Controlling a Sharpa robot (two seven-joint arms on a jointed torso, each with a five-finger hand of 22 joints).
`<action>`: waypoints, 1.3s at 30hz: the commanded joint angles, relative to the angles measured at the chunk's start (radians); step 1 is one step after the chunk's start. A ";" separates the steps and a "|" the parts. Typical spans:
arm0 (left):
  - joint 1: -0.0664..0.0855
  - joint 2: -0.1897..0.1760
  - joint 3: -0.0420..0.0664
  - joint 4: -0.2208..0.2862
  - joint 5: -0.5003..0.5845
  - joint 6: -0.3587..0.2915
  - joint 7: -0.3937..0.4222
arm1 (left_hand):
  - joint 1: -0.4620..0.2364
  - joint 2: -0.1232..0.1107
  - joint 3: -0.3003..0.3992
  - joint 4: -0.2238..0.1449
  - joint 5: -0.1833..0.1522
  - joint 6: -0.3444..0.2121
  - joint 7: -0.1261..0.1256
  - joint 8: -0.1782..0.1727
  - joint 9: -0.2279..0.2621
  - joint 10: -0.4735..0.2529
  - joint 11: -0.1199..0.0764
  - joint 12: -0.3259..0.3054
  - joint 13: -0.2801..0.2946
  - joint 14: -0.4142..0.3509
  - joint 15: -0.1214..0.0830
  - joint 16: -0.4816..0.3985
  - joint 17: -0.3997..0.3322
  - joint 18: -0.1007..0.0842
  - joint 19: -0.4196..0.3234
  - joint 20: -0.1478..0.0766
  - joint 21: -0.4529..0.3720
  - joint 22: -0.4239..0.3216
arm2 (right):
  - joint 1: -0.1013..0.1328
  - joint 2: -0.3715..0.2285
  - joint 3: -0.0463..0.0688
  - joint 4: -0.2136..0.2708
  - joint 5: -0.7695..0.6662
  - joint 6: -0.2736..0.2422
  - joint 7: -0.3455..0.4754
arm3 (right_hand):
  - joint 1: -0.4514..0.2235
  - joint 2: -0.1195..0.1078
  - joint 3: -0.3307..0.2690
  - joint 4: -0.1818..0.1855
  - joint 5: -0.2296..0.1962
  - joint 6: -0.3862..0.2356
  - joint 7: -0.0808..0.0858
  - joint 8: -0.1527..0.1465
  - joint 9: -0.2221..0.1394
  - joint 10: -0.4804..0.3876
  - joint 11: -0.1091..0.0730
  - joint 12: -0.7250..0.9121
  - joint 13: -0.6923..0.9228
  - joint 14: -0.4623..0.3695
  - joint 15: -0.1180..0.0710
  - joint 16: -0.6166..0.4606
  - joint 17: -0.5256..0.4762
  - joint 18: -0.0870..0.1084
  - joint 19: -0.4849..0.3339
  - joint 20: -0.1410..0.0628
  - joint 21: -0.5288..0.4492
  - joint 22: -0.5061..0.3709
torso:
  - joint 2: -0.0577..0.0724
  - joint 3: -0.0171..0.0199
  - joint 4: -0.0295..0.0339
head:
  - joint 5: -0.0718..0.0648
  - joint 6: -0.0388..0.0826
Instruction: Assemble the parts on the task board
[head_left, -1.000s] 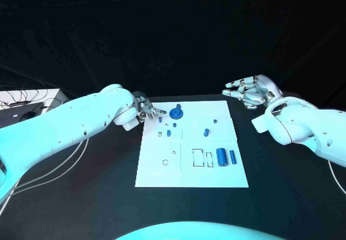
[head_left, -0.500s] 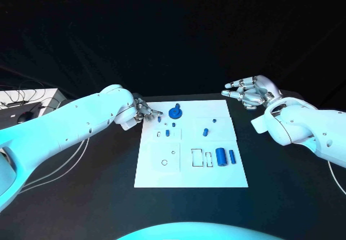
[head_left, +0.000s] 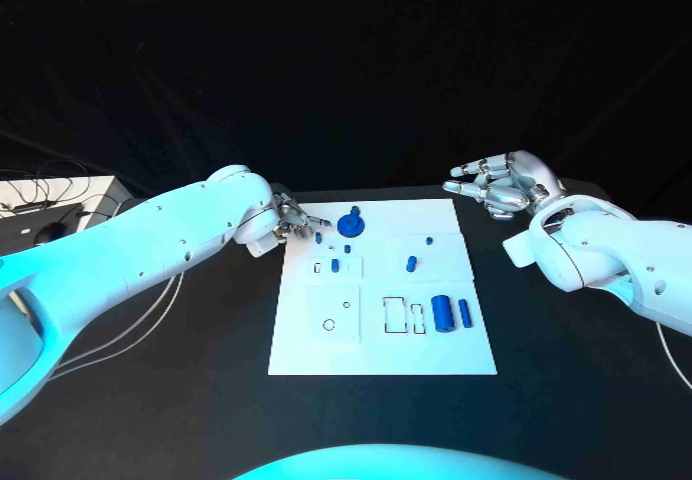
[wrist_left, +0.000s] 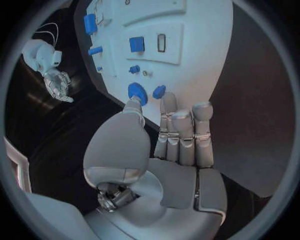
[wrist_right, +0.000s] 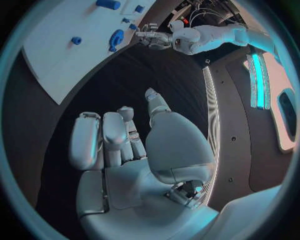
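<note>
Task board (head_left: 384, 340): white plate lying flat at the middle of the black table (head_left: 173, 400), long side running away from the robot.
Round part (head_left: 352, 224): blue disc-shaped piece with an upright stub, at the far end of the board near its left edge; same spot as 1.0 s ago.
Small parts (head_left: 335, 266): short blue pieces in a cluster just nearer than the round part, unmoved.
Middle parts (head_left: 411, 264): 2 blue pieces lying right of the cluster, unmoved.
Large parts (head_left: 443, 313): 1 thick blue cylinder and 1 thin one side by side in the near right area, beside outlined slots; unmoved.
Left hand (head_left: 293, 221): at the board's far left corner, just beside the round part. Compared with 0.5 s ago it sits slightly farther along the board edge, closer to the round part. In the left wrist view the fingers (wrist_left: 182, 131) are straight and close together, tips over the board edge, thumb tip at the round part (wrist_left: 137, 93); contact cannot be told. Holds nothing.
Right hand (head_left: 495, 184): raised off the table past the board's far right corner, well apart from all parts; fingers loosely spread, holding nothing. Same pose as 1.0 s ago.
</note>
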 joint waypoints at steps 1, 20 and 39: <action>0.003 0.007 0.000 -0.008 0.013 0.026 0.008 | 0.006 0.015 -0.005 -0.014 0.004 0.005 -0.001 -0.007 0.001 0.006 -0.001 0.001 0.002 0.006 0.000 0.005 0.003 -0.014 0.003 -0.002 0.004 0.002 | 0.000 0.001 0.001 0.002 -0.008 -0.003 0.010 | -0.007 0.003 -0.001 -0.007 0.005 0.001 0.008 0.003 0.001 0.000 -0.003 -0.005 -0.002 0.002 0.000 -0.001 0.001 0.010 0.081 -0.002 0.002 0.178 | 0.000 -0.0002 0.0018 | -0.001 -0.001; 0.003 0.024 -0.010 -0.036 0.023 0.048 0.010 | 0.029 0.056 -0.029 -0.101 0.008 0.006 -0.001 -0.008 0.007 0.006 -0.002 -0.001 0.010 0.007 0.000 0.007 0.013 -0.015 0.005 -0.002 0.002 0.015 | 0.000 0.002 0.001 0.002 -0.008 -0.003 0.010 | -0.007 0.004 -0.001 -0.007 0.007 0.001 0.007 0.003 0.001 0.000 -0.003 -0.005 -0.002 0.002 0.000 -0.001 0.002 0.011 0.081 -0.002 0.000 0.178 | 0.000 -0.0010 0.0023 | -0.009 -0.007; 0.003 0.026 -0.011 -0.046 0.038 0.059 0.016 | 0.062 0.101 -0.036 -0.153 0.010 0.012 -0.004 -0.015 0.003 0.009 -0.004 -0.006 0.011 0.007 -0.002 0.011 0.023 -0.021 0.006 -0.006 0.002 0.025 | 0.000 0.006 0.001 -0.002 -0.008 -0.001 0.011 | -0.007 0.004 -0.001 -0.007 0.007 0.001 0.007 0.003 0.001 0.000 -0.003 -0.005 -0.002 0.002 0.000 -0.001 0.002 0.011 0.081 -0.002 0.000 0.178 | 0.000 -0.0002 0.0015 | -0.005 -0.009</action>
